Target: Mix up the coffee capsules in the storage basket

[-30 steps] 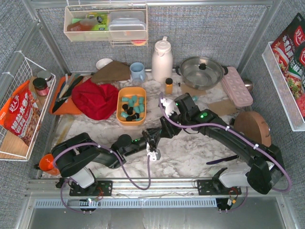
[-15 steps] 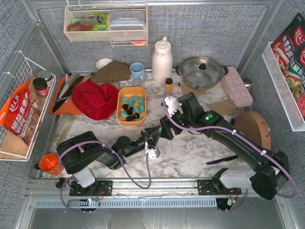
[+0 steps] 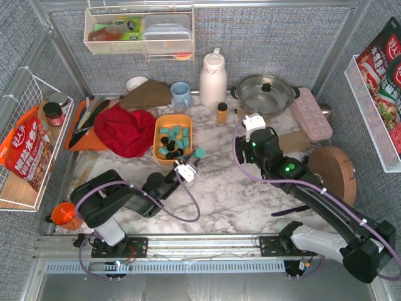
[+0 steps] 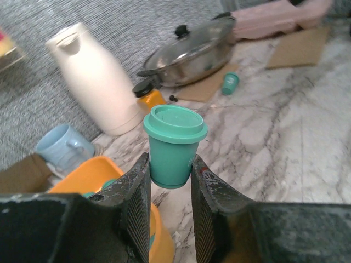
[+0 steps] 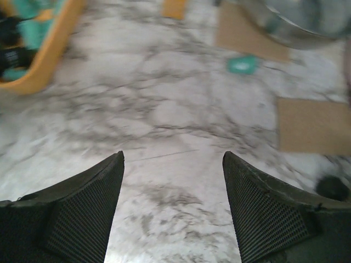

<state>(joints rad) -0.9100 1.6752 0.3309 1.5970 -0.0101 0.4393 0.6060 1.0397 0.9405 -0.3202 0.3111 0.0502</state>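
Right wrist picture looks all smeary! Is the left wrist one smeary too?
Right wrist view: yes, smeared; the marble table, the storage basket and a loose teal capsule all look blurry. Left wrist view: no; the held teal capsule between the fingers is crisp, only the pot behind is a bit soft.

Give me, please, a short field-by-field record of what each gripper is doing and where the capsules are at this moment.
Left gripper: shut on a teal capsule, gripped by its body, rim clear of the fingers
Held capsule position: just outside the near right corner of the storage basket
Right gripper: open, empty, over the table
Basket contents: teal and black coffee capsules
Stray capsule: teal, on the table near the pan
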